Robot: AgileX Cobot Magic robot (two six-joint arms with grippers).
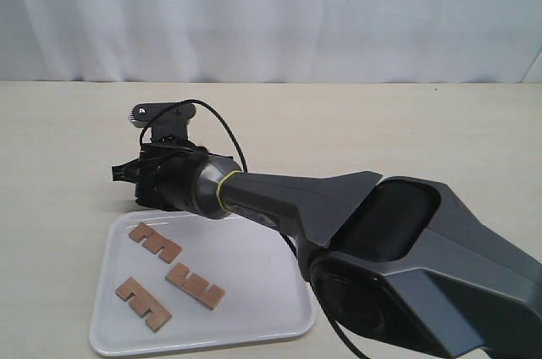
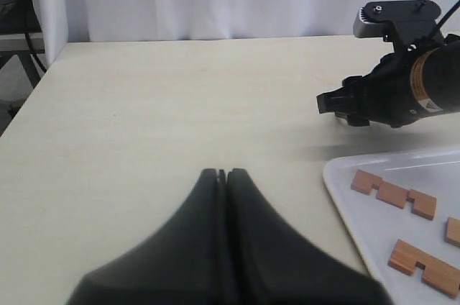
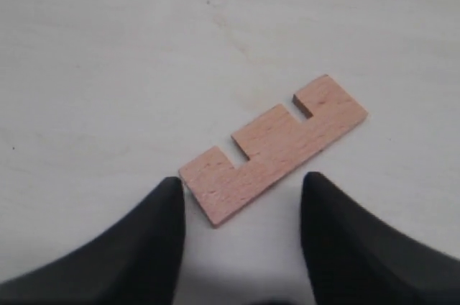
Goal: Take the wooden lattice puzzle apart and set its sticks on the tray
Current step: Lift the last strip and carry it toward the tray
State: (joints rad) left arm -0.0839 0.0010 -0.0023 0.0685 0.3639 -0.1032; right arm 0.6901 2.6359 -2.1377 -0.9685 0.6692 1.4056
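Observation:
Three notched wooden sticks (image 1: 155, 242) (image 1: 195, 286) (image 1: 143, 303) lie flat on the white tray (image 1: 254, 266). A fourth stick (image 3: 273, 148) lies flat on a pale surface, its near end between the fingers of my open right gripper (image 3: 243, 180), untouched. In the exterior view the right gripper (image 1: 127, 174) hangs just past the tray's far left corner. My left gripper (image 2: 223, 173) is shut on nothing, over bare table left of the tray (image 2: 345, 197). No assembled lattice puzzle is in view.
The right arm (image 1: 339, 207) stretches from the lower right across the tray's far edge. A white curtain (image 1: 271, 12) closes the back of the beige table (image 1: 381, 122).

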